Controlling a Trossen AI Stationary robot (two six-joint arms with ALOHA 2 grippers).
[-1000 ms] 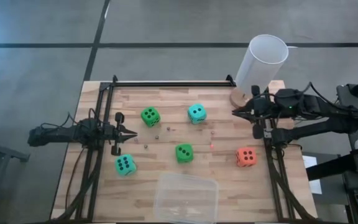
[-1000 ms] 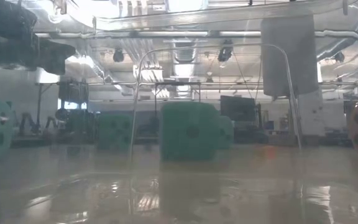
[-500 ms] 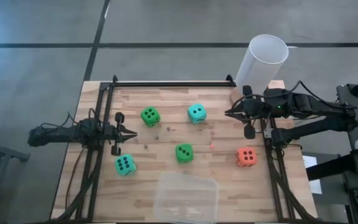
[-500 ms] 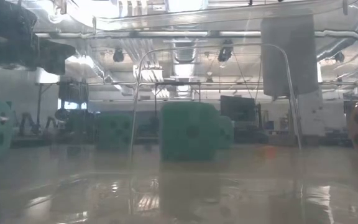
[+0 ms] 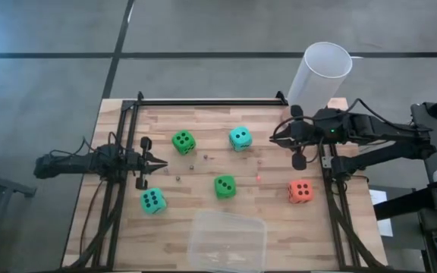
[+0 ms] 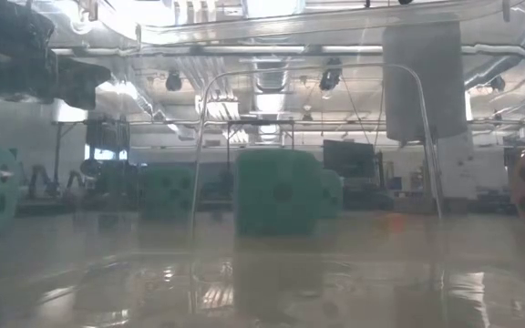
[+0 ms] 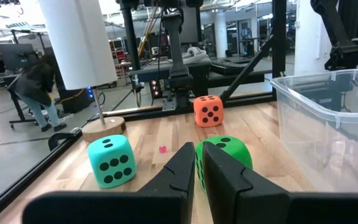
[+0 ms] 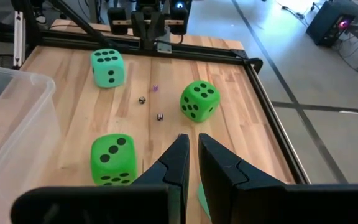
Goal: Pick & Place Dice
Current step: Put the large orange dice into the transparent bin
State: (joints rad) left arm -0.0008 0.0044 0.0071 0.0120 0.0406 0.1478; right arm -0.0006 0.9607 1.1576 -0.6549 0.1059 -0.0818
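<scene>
While both arms hover above the wooden table (image 5: 203,220), five dice lie scattered around the clear plastic bin (image 5: 226,241), which sits at the table's near edge. Nearest the bin, just beyond its far rim, is a green die (image 5: 224,186) showing three pips. A teal die (image 5: 152,200) lies beside the bin toward the left arm, and the orange-red die (image 5: 300,191) lies beside the bin toward the right arm. Farther from the bin, toward the table's far rail, rest a second green die (image 5: 183,141) and a second teal die (image 5: 240,137), near each other but apart. A white cylinder (image 5: 319,76) stands on a round wooden base at the far corner, diagonally across from the bin on the right arm's side.

The left gripper (image 5: 162,162) is held over the table on the left of the bin, between the far green die and the near teal die, its fingers (image 7: 180,171) pressed together and holding nothing. The right gripper (image 5: 275,139) hangs beyond the orange-red die, just beside the far teal die, its fingers (image 8: 174,160) likewise together and empty. Several small beads lie on the wood between the two far dice and the bin.
</scene>
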